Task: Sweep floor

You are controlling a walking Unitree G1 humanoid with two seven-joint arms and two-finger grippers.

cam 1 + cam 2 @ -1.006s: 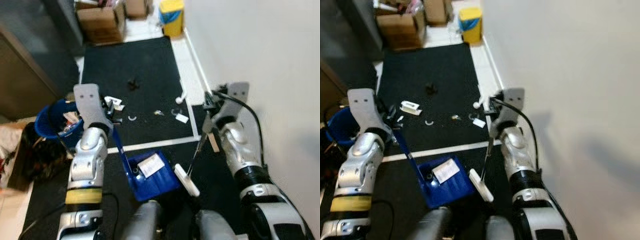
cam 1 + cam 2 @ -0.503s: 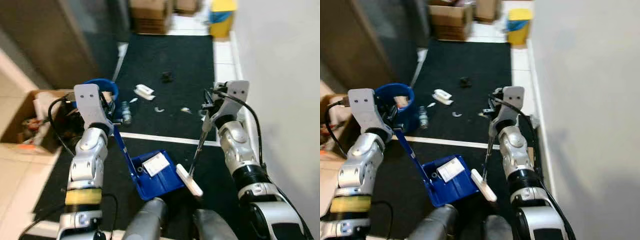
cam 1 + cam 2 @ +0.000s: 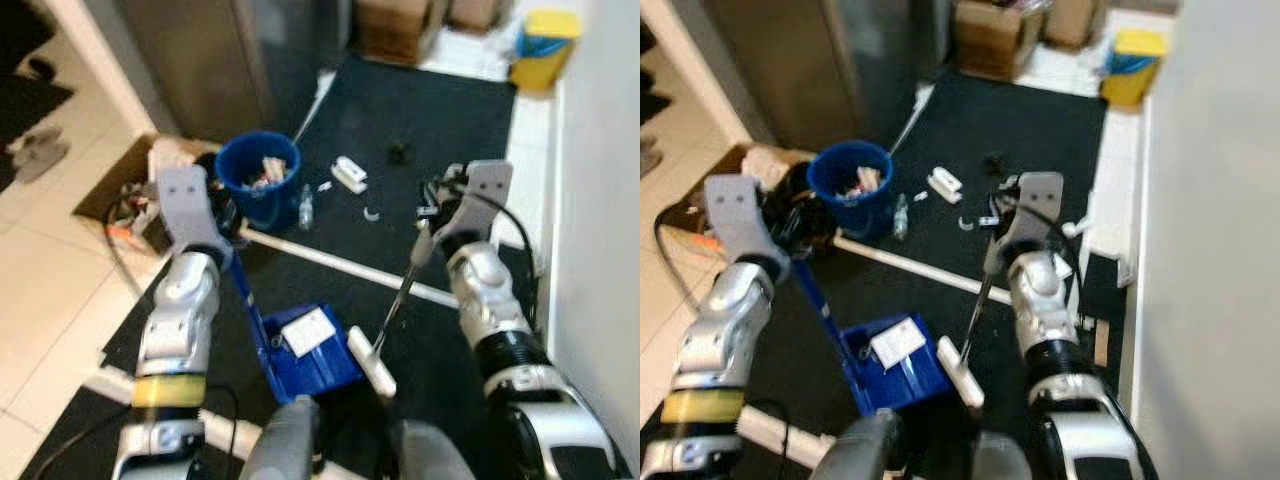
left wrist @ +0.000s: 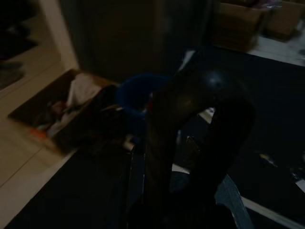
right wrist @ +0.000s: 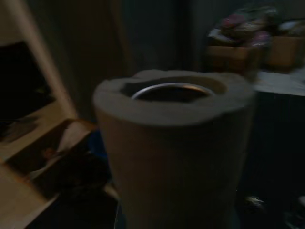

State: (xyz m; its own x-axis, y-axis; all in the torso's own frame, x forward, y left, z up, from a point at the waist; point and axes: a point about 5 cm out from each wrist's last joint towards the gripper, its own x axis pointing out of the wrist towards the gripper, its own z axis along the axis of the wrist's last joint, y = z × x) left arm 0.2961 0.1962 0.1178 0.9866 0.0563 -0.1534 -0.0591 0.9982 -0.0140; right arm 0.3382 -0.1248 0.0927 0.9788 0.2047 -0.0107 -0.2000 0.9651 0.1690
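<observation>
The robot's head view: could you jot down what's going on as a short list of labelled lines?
left claw: holds the handle of the blue dustpan
dustpan contents: a white card
right claw: holds the thin broom handle, its white broom head beside the dustpan
floor: black mat with a white stripe across it
litter: small white scraps on the mat
blue bin: holds rubbish
far corner: yellow bin

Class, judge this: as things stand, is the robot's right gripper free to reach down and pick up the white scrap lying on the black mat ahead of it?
Probably not. The right gripper is occupied holding the broom, and the white scrap lies farther ahead on the black mat.
</observation>
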